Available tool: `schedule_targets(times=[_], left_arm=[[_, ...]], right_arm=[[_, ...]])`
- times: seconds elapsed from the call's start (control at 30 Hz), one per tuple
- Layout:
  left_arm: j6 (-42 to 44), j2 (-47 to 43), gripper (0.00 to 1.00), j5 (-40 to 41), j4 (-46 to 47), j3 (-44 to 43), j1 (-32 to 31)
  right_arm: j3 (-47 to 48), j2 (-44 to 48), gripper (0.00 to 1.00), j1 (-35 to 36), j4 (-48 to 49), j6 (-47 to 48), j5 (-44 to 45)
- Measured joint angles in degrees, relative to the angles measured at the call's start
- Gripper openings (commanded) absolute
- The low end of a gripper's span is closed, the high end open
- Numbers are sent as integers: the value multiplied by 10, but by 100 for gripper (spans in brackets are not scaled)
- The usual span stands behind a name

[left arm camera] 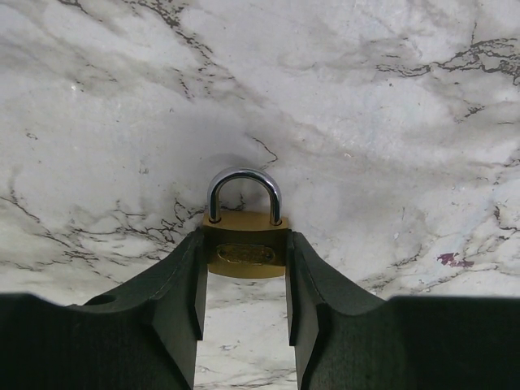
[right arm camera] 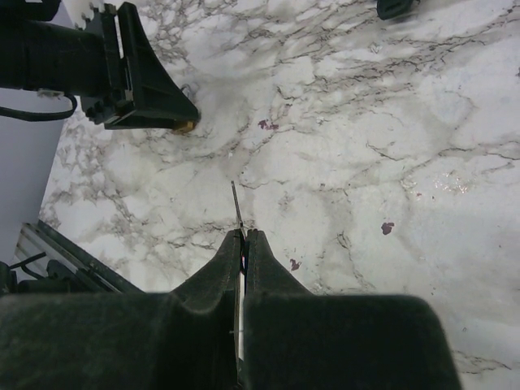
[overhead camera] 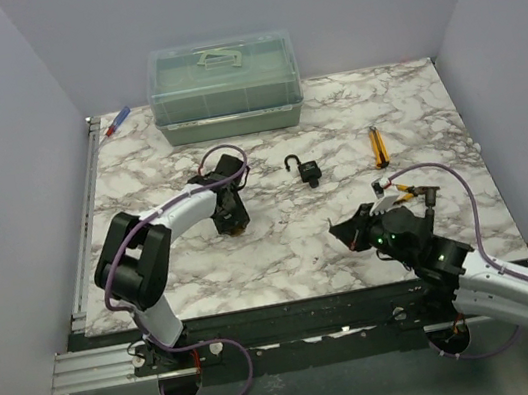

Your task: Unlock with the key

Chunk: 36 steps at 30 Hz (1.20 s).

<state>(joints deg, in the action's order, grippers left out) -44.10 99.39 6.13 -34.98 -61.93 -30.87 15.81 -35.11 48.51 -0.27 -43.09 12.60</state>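
My left gripper (overhead camera: 231, 225) is shut on the small brass padlock (left arm camera: 244, 256). It holds the body by its two sides low over the marble table, silver shackle closed and pointing away. My right gripper (overhead camera: 346, 231) is shut on the key. Only the key's thin dark shaft (right arm camera: 236, 203) sticks out past the fingertips (right arm camera: 258, 244); its head is hidden between them. In the right wrist view the shaft points towards the left gripper (right arm camera: 138, 81) and the brass padlock (right arm camera: 185, 127), with a wide gap of table between. A black padlock (overhead camera: 308, 170) lies on the table mid-back.
A clear lidded plastic box (overhead camera: 224, 87) stands at the back. An orange tool (overhead camera: 377, 146) lies at the right. A blue and red pen (overhead camera: 117, 122) lies at the back left corner. Walls close in the table on both sides.
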Motion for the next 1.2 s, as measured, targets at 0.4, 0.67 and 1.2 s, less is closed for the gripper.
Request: schedule_targets(times=[0.4, 0.67, 1.2], left_arm=[[-19, -28, 72, 5, 10, 24, -15], [9, -28, 61, 8, 10, 24, -18], [29, 9, 38, 41, -18, -5, -26]], right_arm=[[0, -30, 0, 0, 2, -19, 0], [0, -32, 0, 0, 2, -24, 0], [0, -27, 0, 0, 2, -26, 0]])
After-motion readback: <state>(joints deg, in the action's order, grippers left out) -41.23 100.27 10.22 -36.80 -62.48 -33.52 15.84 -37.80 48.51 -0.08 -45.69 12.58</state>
